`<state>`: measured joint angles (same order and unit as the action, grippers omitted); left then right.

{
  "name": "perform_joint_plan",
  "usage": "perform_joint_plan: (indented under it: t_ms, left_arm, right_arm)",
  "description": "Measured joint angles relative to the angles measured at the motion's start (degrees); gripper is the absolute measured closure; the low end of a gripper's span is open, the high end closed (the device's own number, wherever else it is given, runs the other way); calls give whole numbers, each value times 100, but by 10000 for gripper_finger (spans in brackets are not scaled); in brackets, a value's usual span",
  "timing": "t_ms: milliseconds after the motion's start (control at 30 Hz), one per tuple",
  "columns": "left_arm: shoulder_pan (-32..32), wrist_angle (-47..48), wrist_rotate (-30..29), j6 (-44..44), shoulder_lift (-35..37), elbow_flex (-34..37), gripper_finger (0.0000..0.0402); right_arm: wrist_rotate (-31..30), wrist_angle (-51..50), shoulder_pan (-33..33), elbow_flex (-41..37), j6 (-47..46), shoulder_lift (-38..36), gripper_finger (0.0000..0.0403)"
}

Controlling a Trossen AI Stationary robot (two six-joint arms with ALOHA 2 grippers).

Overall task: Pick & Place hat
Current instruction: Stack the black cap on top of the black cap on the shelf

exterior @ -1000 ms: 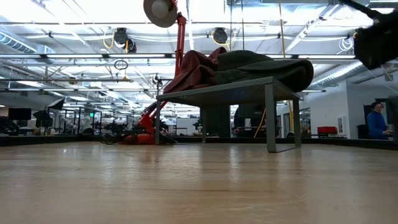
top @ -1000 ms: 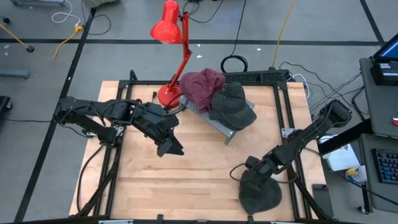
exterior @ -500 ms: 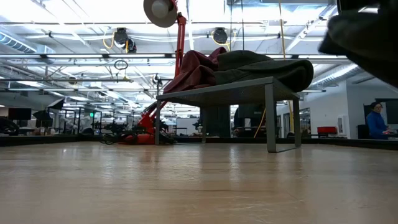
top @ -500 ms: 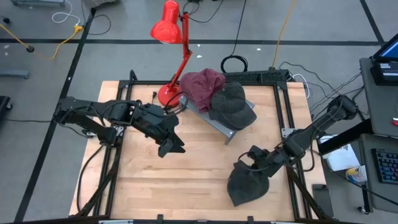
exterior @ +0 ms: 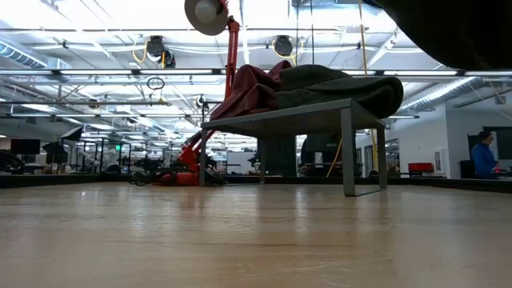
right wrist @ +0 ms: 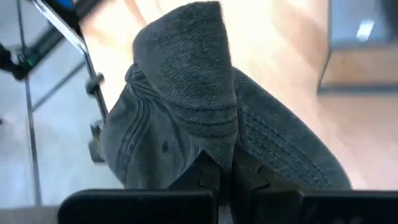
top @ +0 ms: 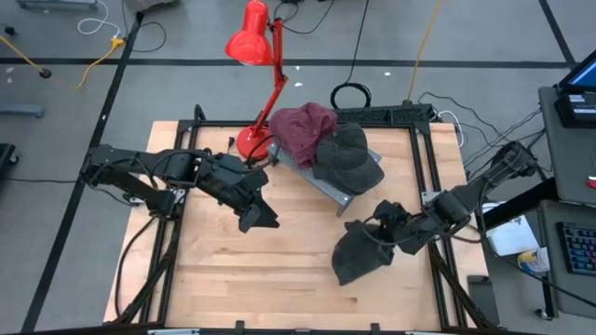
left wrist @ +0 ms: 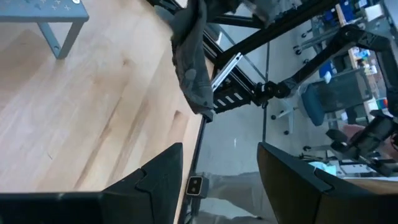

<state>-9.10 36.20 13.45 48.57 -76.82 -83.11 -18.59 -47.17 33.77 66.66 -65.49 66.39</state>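
A dark grey cap (top: 357, 259) hangs from my right gripper (top: 384, 231) above the table's near right part; in the right wrist view the cap (right wrist: 199, 87) fills the picture, and in the low view it is the dark shape (exterior: 460, 32) at the top right. My right gripper (right wrist: 219, 177) is shut on it. My left gripper (top: 258, 221) hovers open over the table's middle left; its fingers stand apart in its wrist view (left wrist: 221, 180), where the cap (left wrist: 189, 62) shows farther off. My right gripper pinches a bunched fold of the cap's cloth (right wrist: 217, 149) between its two fingers (right wrist: 204, 179); how many layers I cannot tell. The cap is lifted clear of the table and droops, slack, from the fingers toward the near edge.
A grey metal rack (top: 326, 184) stands at the table's far middle, with a maroon hat (top: 303, 126) and a dark green-grey hat (top: 346, 154) lying on top. A red desk lamp (top: 253, 42) stands on its base beside the rack. Bare wood (top: 279, 270) lies between the arms.
My right gripper has risen and moved from the near right corner toward the far edge and the rack, staying shut on the cap. The cap, which lay on the table, is now lifted clear and hangs below the fingers.
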Motion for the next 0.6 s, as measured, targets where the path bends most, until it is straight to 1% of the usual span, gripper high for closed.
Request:
perform_joint_plan:
  t_ms: [200, 300, 433, 600]
  left_arm:
    - [-14, -256, 0, 25, 0, 0, 190]
    - [-42, -478, 0, 2, 0, 0, 190]
    - [-84, -641, -42, 9, 0, 0, 190]
    - [-210, -653, -513, 3, 0, 0, 190]
  right_arm:
    - [-566, 6, -292, 490, 455, -2, 402]
    - [-689, 12, -480, 671, 562, -2, 402]
    - [-680, 171, -680, 821, 793, -2, 403]
    - [-367, 1062, -847, 863, 1317, 5, 403]
